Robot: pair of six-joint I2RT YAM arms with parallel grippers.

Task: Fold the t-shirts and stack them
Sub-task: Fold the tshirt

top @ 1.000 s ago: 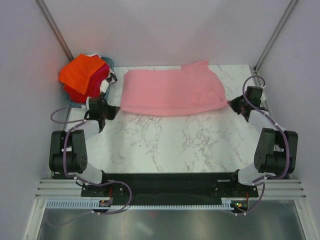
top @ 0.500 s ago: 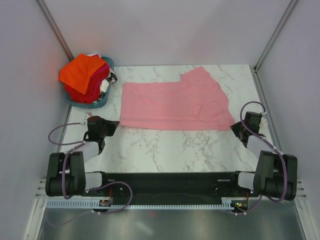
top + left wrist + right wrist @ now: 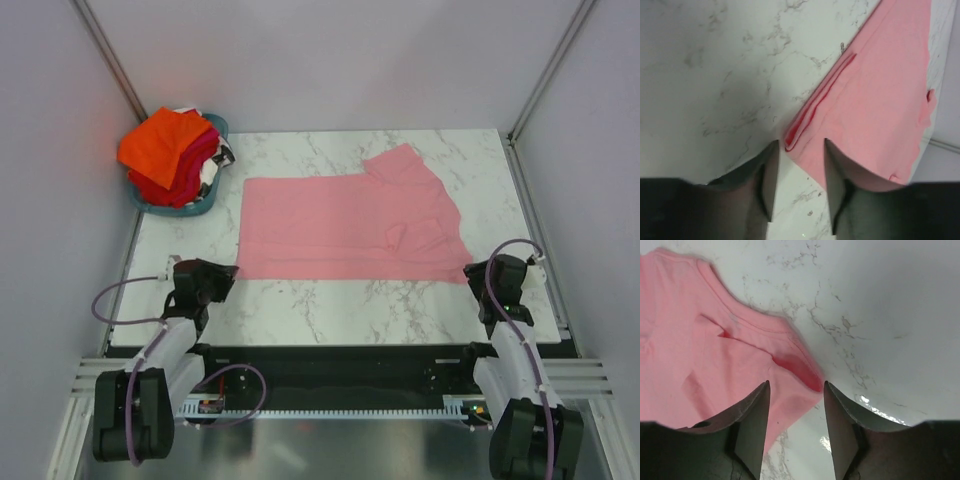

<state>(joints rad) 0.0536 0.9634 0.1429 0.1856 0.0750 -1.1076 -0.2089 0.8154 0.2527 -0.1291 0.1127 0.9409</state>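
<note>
A light pink t-shirt (image 3: 345,225) lies spread flat across the marble table (image 3: 330,300). My left gripper (image 3: 228,272) stands open at its near-left corner. In the left wrist view that folded corner of the pink t-shirt (image 3: 880,90) rests on the table between the spread fingertips of the left gripper (image 3: 800,142). My right gripper (image 3: 472,272) is open at the near-right corner. The right wrist view shows that corner of the pink t-shirt (image 3: 705,340) lying loose between the tips of the right gripper (image 3: 796,383). More t-shirts, orange (image 3: 160,140), magenta (image 3: 200,150) and red (image 3: 160,188), are heaped at the far left.
The heap sits in a teal basket (image 3: 208,205) at the table's far-left corner. Grey walls close in the left, right and back sides. Bare marble shows between the shirt's near edge and the arm bases.
Both arms drew back toward the near edge, dragging the pink t-shirt with them. Both grippers then went from shut to open and let go of its near corners.
</note>
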